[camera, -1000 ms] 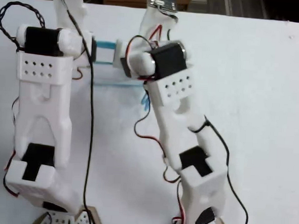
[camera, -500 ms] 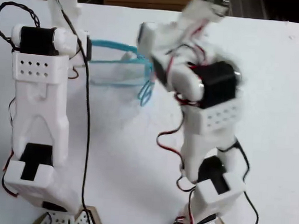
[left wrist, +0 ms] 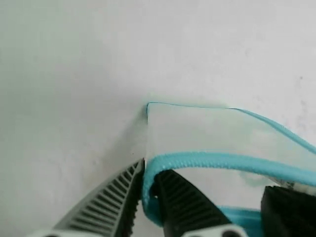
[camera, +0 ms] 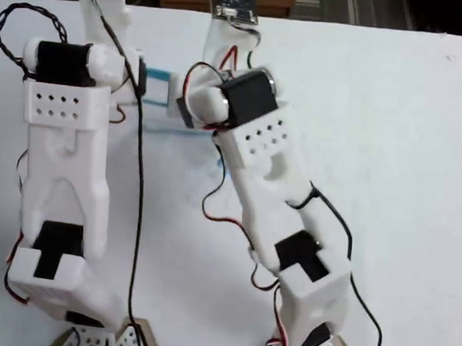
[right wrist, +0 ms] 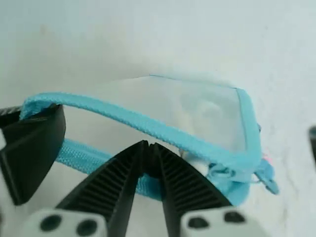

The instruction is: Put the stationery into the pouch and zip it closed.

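Standing here I can make out no word, number, label or sign anywhere, neither on the clear blue-edged pouch (right wrist: 197,113), nor on the white arms (camera: 62,170), nor on the pale counter (camera: 420,153).

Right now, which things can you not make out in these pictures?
High view: pouch mostly hidden under both arms.
Right wrist view: contents unclear through the clear wall; right end effector covers part of the zipper.
Left wrist view: pouch cut off by the frame edge.
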